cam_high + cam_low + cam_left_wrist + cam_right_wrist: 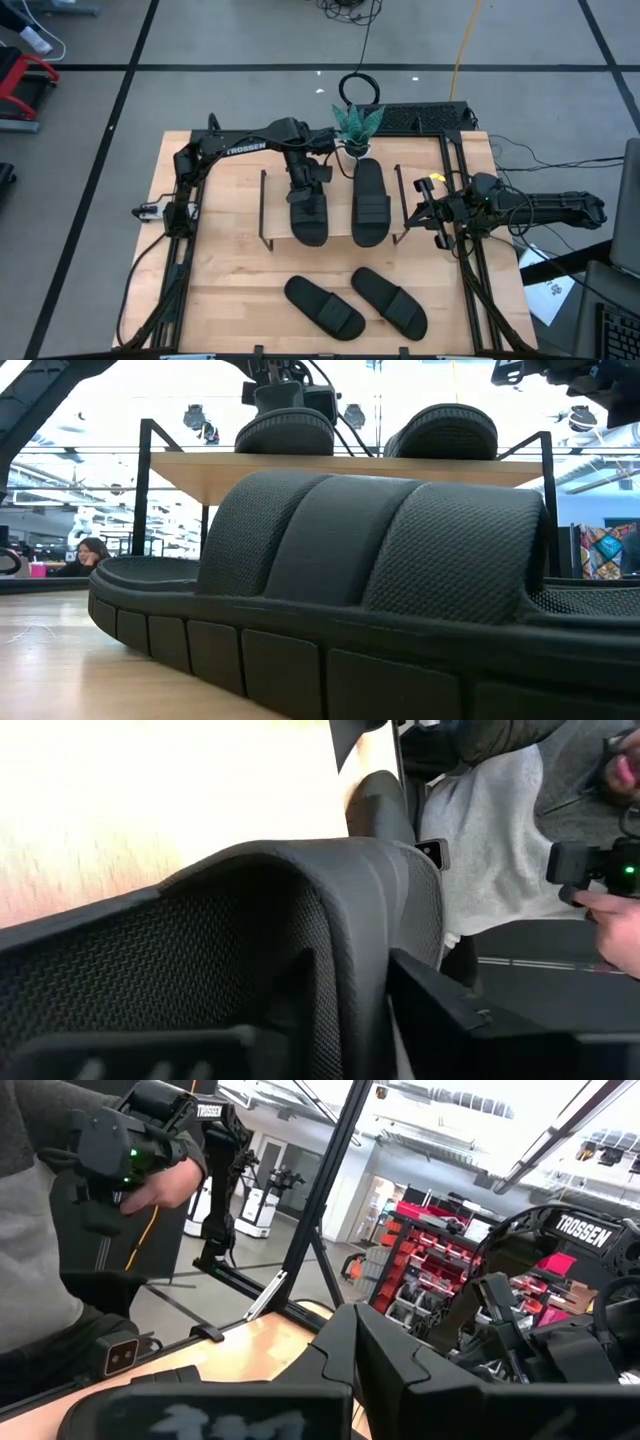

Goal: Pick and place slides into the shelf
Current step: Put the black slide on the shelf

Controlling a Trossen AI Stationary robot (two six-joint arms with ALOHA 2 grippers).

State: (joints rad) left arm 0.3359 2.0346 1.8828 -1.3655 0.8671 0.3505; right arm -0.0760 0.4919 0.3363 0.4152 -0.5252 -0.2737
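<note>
Left claw over a slide on the shelf

Left claw (pixel 303 192), fingers slightly apart, straddles the strap of 1 slide (pixel 309 222) on the shelf (pixel 335 238); right claw (pixel 420 212) pressed together beside it.

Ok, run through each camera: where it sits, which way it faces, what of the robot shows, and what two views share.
High: overhead, facing down on the shelf; both arms show, left gripper over a slide.
Low: tabletop height, facing across a near slide toward the shelf; arm parts above.
Left wrist: on the left arm, against that slide's strap; its fingers show.
Right wrist: beside the shelf; right gripper shut.
Shared: high and low both show two slides on the shelf.
</note>
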